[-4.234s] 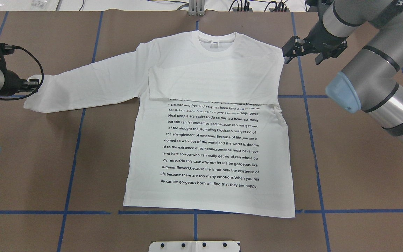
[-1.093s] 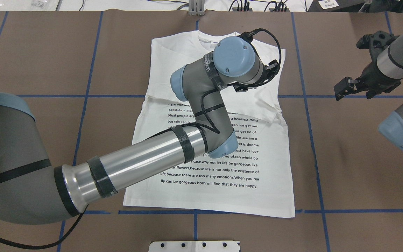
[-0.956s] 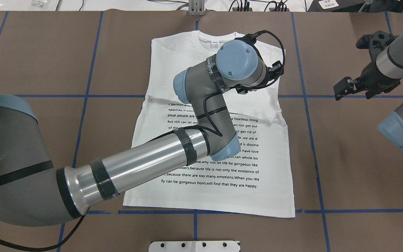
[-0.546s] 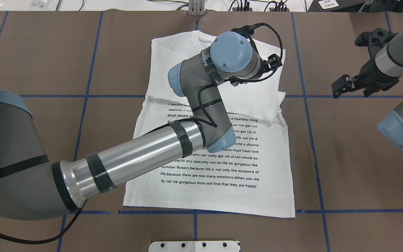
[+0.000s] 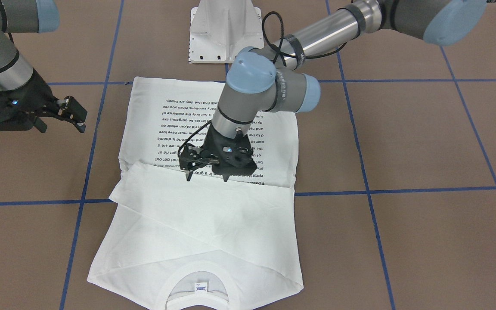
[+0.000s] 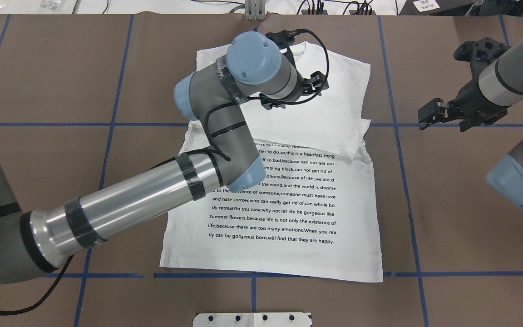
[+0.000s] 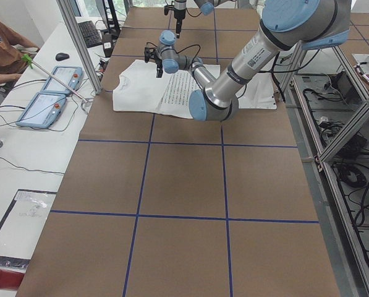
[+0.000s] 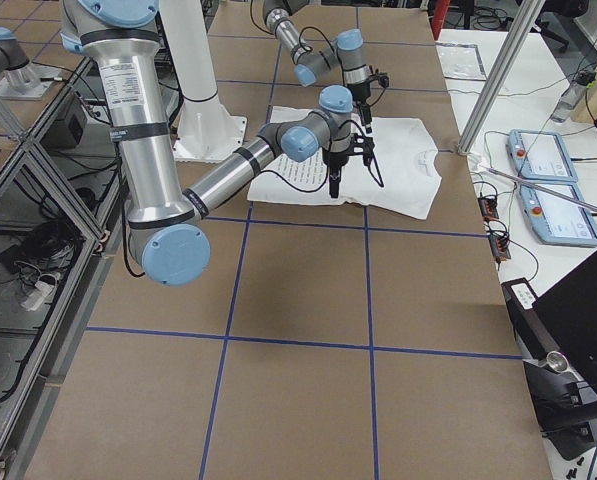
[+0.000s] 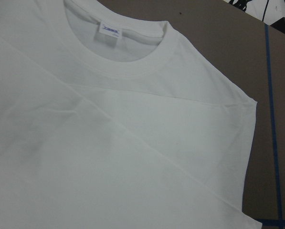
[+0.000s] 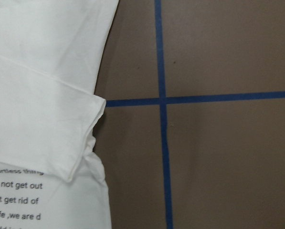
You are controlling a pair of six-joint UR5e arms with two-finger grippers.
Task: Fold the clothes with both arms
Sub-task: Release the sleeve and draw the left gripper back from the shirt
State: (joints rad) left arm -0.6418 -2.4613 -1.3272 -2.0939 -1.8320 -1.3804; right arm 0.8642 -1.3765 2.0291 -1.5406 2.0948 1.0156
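A table covered in brown paper [image 6: 470,227] and ruled into squares by blue tape lines [image 6: 407,190] fills the overhead view, which serves as the clock face here. At 6 o'clock is the white pedestal base [image 5: 224,34]. Beyond 12 o'clock runs a white bench with two flat grey control tablets [image 7: 45,102], an aluminium frame post [image 7: 79,46], and a seated person's brown sleeve [image 7: 2,52]. The white long-sleeved cotton shirt [image 6: 288,213] lies flat at the centre, printed side up, with its ribbed collar [image 9: 132,62] toward 12 and its hem toward 6. Both sleeves are folded across the chest, one cuff end [image 6: 357,136] at the 3 o'clock edge. The left gripper [image 5: 206,176] points down over the chest, fingers spread and empty. The right gripper [image 5: 60,125] hangs at 3 o'clock, off the cloth, likewise spread and empty. Four seconds ago one sleeve stretched toward 9 with the left gripper at its cuff. Half a second ago the left wrist was nearer 2 o'clock, and it has since drawn back toward the collar.
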